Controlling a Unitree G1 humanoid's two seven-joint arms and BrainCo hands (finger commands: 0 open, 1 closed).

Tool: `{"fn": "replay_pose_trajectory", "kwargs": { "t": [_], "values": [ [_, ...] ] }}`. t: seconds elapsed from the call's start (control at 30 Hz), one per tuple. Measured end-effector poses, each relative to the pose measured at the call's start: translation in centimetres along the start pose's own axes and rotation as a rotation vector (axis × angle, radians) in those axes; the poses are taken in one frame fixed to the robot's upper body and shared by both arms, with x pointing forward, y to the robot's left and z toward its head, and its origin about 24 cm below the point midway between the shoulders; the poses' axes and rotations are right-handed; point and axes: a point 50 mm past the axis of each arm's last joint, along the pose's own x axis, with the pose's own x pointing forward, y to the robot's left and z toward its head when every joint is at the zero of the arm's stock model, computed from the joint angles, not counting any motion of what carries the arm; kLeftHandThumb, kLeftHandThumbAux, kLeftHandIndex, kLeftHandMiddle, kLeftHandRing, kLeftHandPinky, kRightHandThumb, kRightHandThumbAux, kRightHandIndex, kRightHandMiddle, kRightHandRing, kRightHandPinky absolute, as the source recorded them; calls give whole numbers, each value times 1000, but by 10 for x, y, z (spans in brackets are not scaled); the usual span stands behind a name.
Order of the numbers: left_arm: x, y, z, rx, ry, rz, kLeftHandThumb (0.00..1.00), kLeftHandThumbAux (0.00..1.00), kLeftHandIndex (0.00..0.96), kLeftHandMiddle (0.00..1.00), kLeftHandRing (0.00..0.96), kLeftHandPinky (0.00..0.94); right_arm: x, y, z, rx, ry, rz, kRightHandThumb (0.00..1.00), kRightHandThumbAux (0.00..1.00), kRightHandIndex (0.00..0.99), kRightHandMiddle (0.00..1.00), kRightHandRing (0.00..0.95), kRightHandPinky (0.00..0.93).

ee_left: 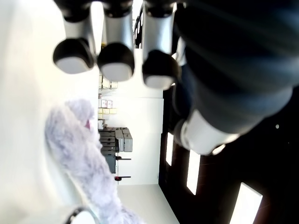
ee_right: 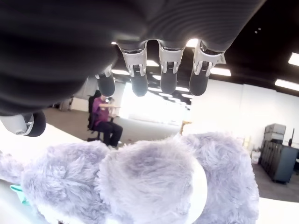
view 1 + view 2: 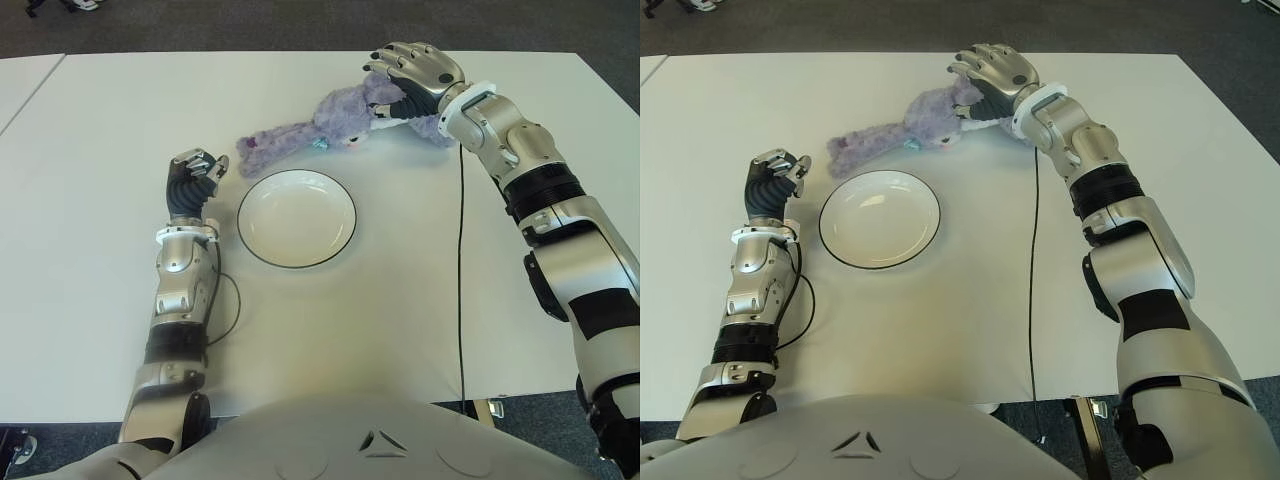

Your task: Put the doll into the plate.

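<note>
1 doll (image 3: 330, 125) beside 1 plate (image 3: 296, 217); R hand (image 3: 415, 72) open above.

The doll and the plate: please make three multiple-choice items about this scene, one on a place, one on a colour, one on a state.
1. Where does the doll lie?
A. In the plate
B. On the table beyond the plate
C. On the floor

2. What colour is the doll?
A. Purple
B. Green
C. Red

3. What is the right robot hand doing?
A. Gripping the plate
B. Hanging over the doll's head, fingers spread
C. Hanging beside the black cable

Answers:
1 B, the plate holds nothing and the doll lies past its far rim.
2 A, its fur is lilac purple.
3 B, the right wrist view shows fingertips above the fur with a gap.
</note>
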Motion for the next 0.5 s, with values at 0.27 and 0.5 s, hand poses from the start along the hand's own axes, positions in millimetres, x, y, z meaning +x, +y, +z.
{"fn": "replay_pose_trajectory", "kwargs": {
  "t": [0.27,0.5],
  "values": [
    [0,0,1,1,-7,0,401,820,843,889,895,876,9,-2,0,3,8,13,444,223,0,0,0,0],
    [1,0,0,2,-12,0,399,820,845,891,895,876,16,-3,4,13,12,25,442,217,0,0,0,0]
  ]
}}
